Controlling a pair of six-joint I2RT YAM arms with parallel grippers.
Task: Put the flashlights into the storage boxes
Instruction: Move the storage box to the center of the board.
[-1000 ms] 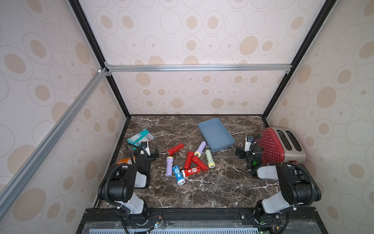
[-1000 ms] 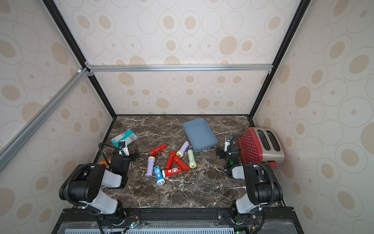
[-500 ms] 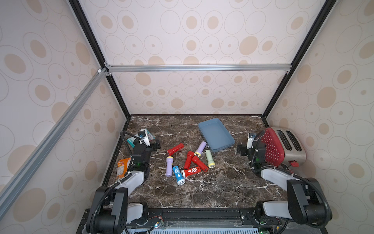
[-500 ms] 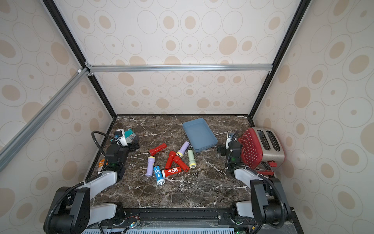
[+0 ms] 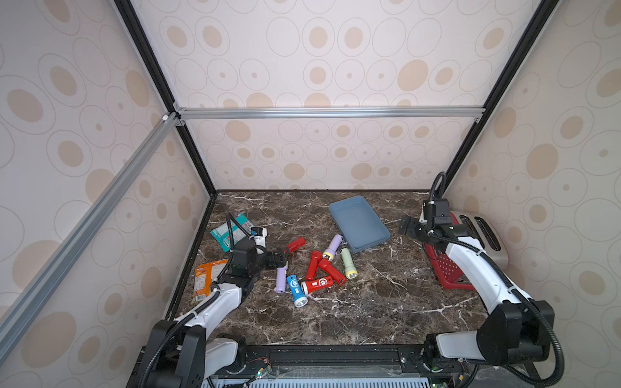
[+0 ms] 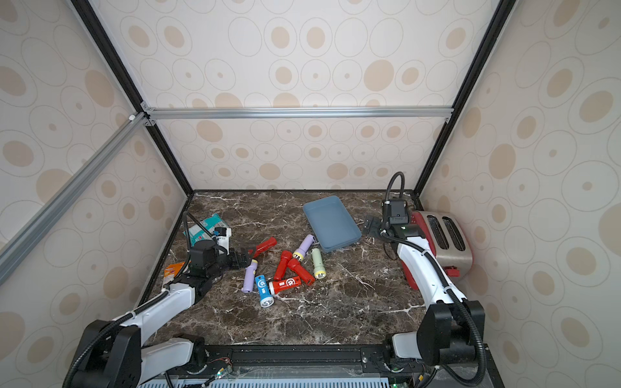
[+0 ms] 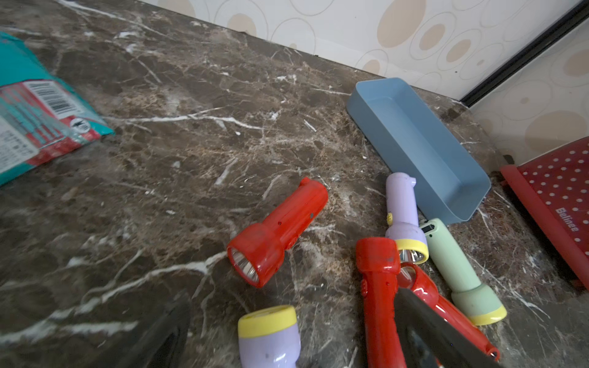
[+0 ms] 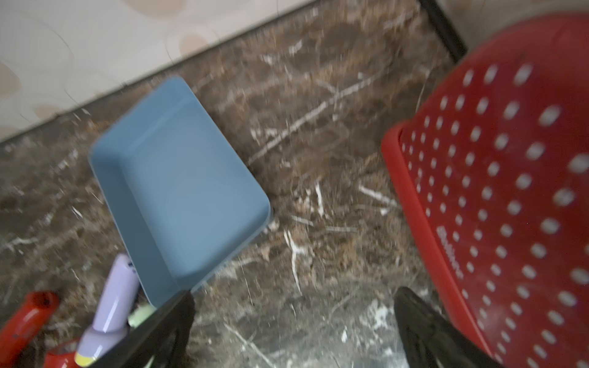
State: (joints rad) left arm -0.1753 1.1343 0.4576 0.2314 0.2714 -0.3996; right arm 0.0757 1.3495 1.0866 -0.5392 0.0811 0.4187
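R-wrist view blurred | L-wrist: lilac flashlight (image 7: 269,337) edge-cut | orange pkt (image 5: 203,282) half-hid

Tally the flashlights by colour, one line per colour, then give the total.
Red flashlights: 4
Lilac flashlights: 2
Pale green flashlight: 1
Blue flashlight: 1
Total: 8
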